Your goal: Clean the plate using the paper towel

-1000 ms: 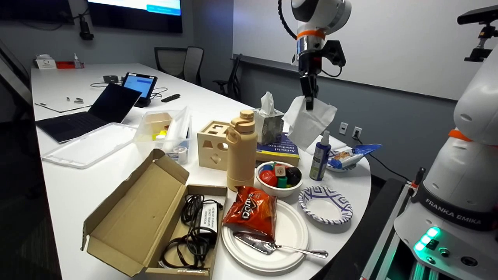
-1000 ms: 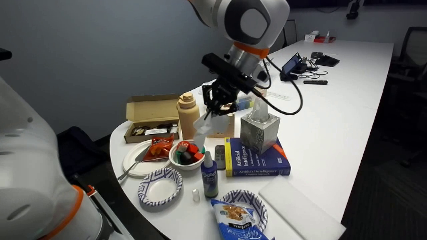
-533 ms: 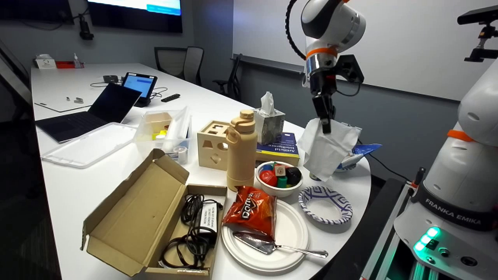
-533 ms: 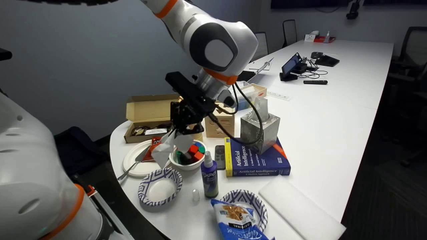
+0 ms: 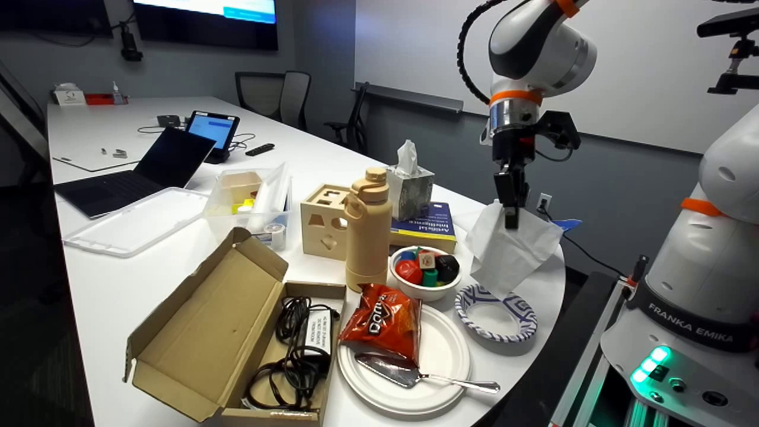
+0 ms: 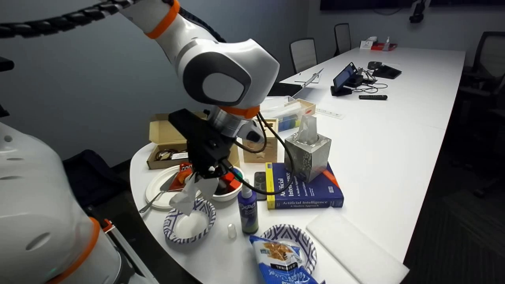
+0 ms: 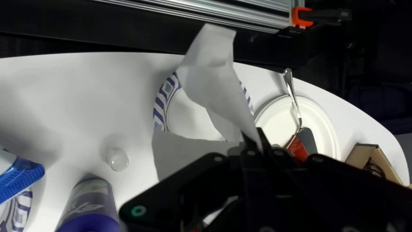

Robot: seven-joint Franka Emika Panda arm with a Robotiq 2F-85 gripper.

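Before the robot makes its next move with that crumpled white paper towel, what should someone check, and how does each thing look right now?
1. Black pincer closed on the crumpled white paper towel: ok.
2. Towel over the round blue-and-white patterned paper plate: ok; they overlap in all three views.
3. Towel touching that plate: cannot tell.
4. Towel spread flat for wiping: not ok; it hangs loose.
5. Purple spray bottle upright and apart from that plate: ok.
6. Plate free of dirt: cannot tell; the towel hides part of it.
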